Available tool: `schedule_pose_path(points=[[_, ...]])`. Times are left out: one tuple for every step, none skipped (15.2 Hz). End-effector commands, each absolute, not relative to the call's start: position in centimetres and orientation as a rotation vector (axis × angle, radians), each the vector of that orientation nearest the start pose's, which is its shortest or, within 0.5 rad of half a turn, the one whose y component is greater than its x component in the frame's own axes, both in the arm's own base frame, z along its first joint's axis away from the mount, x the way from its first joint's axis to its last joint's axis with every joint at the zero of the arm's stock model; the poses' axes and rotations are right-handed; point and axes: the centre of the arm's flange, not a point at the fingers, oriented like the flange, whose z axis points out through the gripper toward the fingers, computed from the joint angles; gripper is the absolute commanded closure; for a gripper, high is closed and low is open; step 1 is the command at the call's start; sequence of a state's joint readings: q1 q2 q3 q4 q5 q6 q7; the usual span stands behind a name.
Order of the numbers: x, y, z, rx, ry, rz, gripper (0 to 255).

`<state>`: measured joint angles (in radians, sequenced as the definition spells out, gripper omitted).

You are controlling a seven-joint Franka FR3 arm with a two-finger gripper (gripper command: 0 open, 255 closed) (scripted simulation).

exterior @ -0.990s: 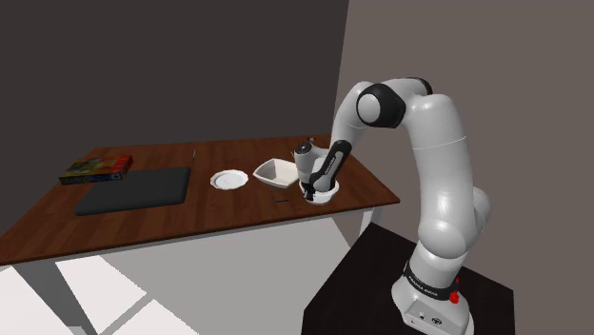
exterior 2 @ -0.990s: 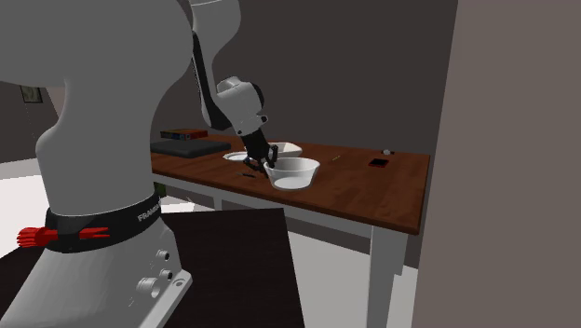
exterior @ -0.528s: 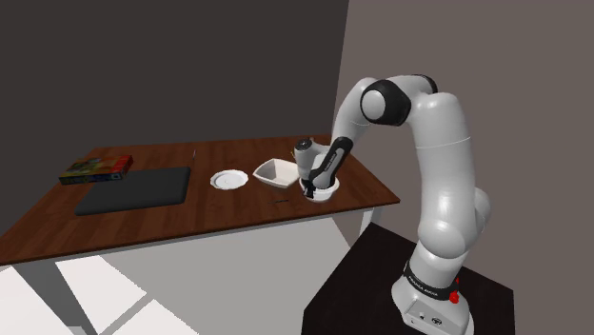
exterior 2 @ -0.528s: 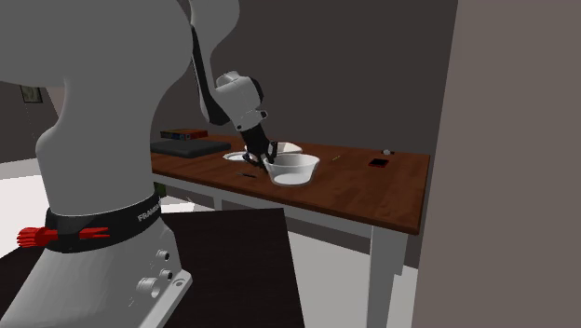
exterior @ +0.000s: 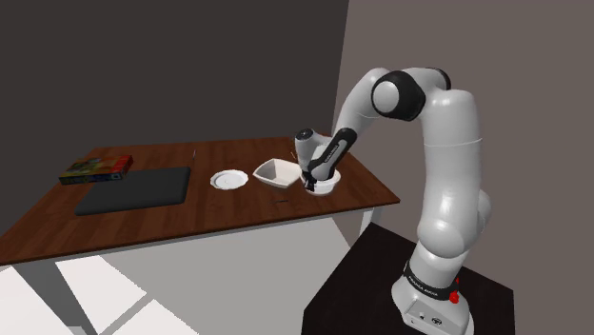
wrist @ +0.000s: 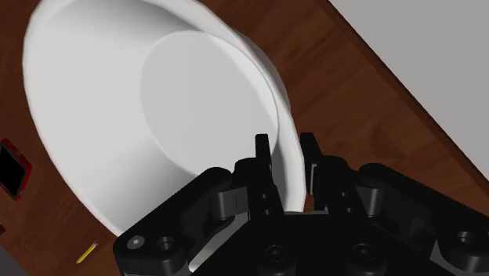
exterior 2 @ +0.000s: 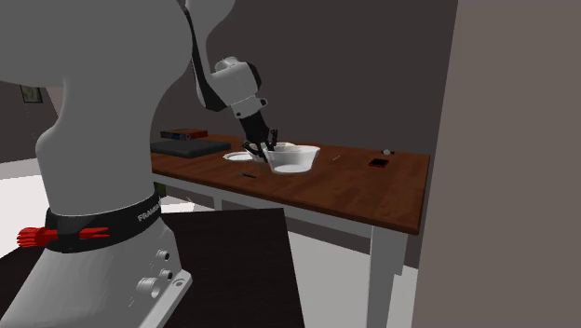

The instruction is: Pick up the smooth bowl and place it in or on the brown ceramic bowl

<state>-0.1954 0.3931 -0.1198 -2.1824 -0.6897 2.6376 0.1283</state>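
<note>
Clearly, the white bowl (wrist: 157, 102) has its rim clasped between the fingers (wrist: 262, 161).

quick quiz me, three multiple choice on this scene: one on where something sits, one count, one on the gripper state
1. The colourful box lies beside: A the dark mat; B the stand; C the floor.
2. White dishes in the shoulder view: A one; B three; C five.
3. The gripper is: A open; B shut on nothing; C shut on the round bowl's rim.
Answers: A, box and mat lie side by side; B, plate, angular bowl, round bowl; C, its fingers pinch the rim.
</note>
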Motion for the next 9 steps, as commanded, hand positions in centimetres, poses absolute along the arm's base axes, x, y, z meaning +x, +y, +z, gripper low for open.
schedule_pose_path(points=[[54.0, -16.0, 22.0, -3.523, -0.298, -0.024, 255], [54.0, -16.0, 22.6, -3.523, -0.298, -0.024, 255], [54.0, -16.0, 23.1, -3.523, -0.298, -0.024, 255], [54.0, -16.0, 23.6, -3.523, -0.298, -0.024, 255], [54.0, -16.0, 24.1, -3.523, -0.298, -0.024, 255], [54.0, -16.0, 24.7, -3.523, -0.298, -0.024, 255], [54.0, -16.0, 25.2, -3.523, -0.298, -0.024, 255], [54.0, -16.0, 25.7, -3.523, -0.298, -0.024, 255], [54.0, -16.0, 26.2, -3.523, -0.298, -0.024, 255]])
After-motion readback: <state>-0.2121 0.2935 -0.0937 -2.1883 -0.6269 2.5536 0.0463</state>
